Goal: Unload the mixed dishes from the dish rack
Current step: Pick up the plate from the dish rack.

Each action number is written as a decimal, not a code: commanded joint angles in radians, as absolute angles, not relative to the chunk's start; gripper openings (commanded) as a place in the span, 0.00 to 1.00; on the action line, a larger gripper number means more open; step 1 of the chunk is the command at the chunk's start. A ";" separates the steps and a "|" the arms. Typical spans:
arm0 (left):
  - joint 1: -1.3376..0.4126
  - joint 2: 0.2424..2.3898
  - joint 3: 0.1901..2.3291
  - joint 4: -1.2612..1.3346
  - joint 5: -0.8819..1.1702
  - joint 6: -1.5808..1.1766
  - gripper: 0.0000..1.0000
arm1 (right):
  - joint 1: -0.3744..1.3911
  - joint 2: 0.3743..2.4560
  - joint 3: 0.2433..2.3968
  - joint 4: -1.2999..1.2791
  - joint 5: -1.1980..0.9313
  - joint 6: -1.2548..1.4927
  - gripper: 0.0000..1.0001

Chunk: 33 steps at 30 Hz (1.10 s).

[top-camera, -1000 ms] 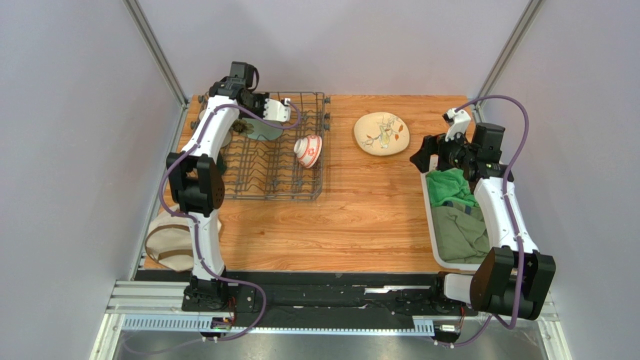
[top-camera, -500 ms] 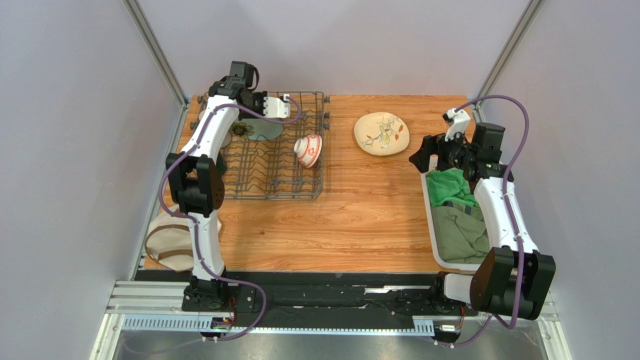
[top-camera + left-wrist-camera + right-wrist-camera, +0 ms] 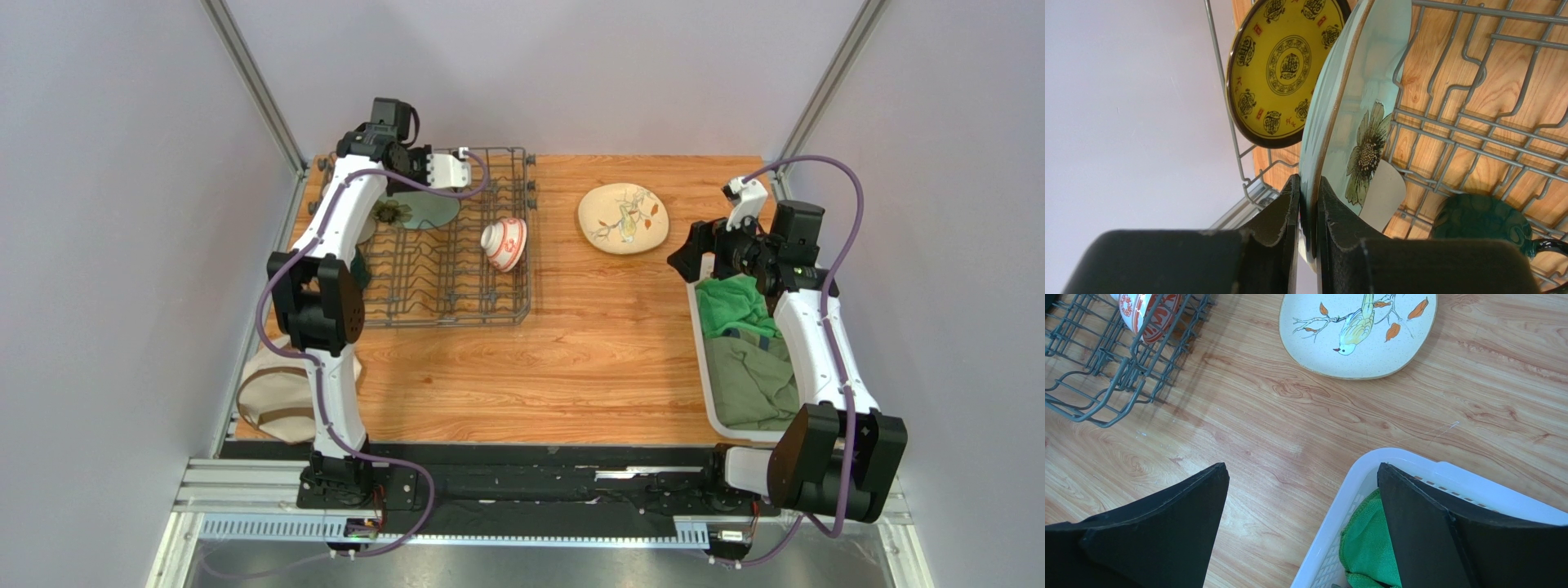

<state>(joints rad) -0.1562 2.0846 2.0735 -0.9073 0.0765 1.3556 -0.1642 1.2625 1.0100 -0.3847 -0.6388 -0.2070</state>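
Observation:
The grey wire dish rack (image 3: 454, 288) stands at the back left. My left gripper (image 3: 411, 190) is shut on the rim of the pale green flowered plate (image 3: 426, 212), which stands on edge in the rack; the wrist view shows its rim pinched between my fingers (image 3: 1309, 196). Behind it stands the yellow-and-dark patterned plate (image 3: 1281, 67). The dark green mug (image 3: 1481, 223) lies in the rack beside it. The red-and-white bowl (image 3: 503, 243) sits at the rack's right side. The cream plate (image 3: 622, 217) lies on the table. My right gripper (image 3: 702, 257) is open and empty. The beige cup is hidden.
A white slotted basket (image 3: 709, 380) with green cloths (image 3: 736, 306) stands at the right edge, under my right gripper; its rim (image 3: 1413, 471) shows in the right wrist view. A beige fabric item (image 3: 282, 392) hangs off the table's left edge.
My left wrist has shifted slightly toward the back of the rack, still holding the green plate, and more of the plate shows. The right arm has not moved.

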 commanded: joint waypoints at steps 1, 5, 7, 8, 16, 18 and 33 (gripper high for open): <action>-0.152 1.948 2.106 -0.845 0.078 1.347 0.00 | -0.160 1.246 1.000 -0.347 -0.663 -0.213 0.96; -0.152 1.937 2.103 -0.839 0.087 1.345 0.00 | -0.160 1.247 1.000 -0.347 -0.663 -0.215 0.96; -0.152 1.933 2.102 -0.835 0.094 1.342 0.00 | -0.160 1.247 1.000 -0.347 -0.663 -0.215 0.96; -0.152 1.927 2.103 -0.833 0.097 1.339 0.00 | -0.160 1.247 1.000 -0.347 -0.663 -0.216 0.96; -0.152 1.870 2.102 -0.830 0.149 1.312 0.00 | -0.161 1.247 1.003 -0.348 -0.669 -0.210 0.96; -0.152 1.847 2.102 -0.836 0.161 1.298 0.00 | -0.160 1.246 1.005 -0.348 -0.673 -0.207 0.96; -0.175 1.557 1.860 -0.868 0.475 0.944 0.00 | 0.060 1.170 1.112 -0.362 -0.726 -0.210 0.97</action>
<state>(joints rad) -0.1589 1.6932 1.9343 -0.9363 0.3050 1.0866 -0.0307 1.2201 1.0302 -0.3923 -0.7025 -0.1886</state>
